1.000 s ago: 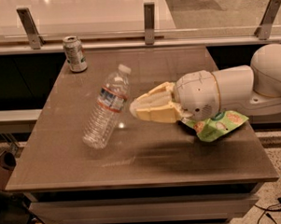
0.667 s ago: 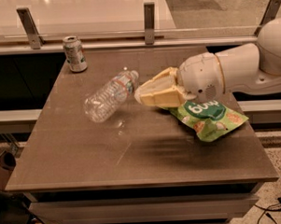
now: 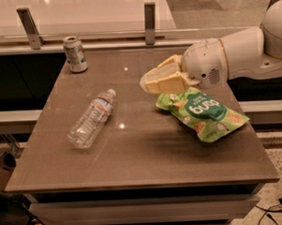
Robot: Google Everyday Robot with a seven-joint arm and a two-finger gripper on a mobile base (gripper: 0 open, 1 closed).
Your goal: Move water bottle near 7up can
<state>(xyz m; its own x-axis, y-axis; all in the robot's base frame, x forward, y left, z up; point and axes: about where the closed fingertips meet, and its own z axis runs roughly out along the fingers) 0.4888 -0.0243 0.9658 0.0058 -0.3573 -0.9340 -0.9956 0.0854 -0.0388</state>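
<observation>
Clear water bottle (image 3: 91,120) lies on its side, well apart from the upright 7up can (image 3: 75,54) — gripper (image 3: 145,84) hovers nearby.

A glossy brown desk (image 3: 134,166) caught light glints; at 12 o'clock ran a pale counter (image 3: 90,13) with metal posts (image 3: 149,22); speckled floor (image 3: 281,155) lay at 3 o'clock.

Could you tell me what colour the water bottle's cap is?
White cap, camera view; pincer hovers beside the snack bag.
</observation>
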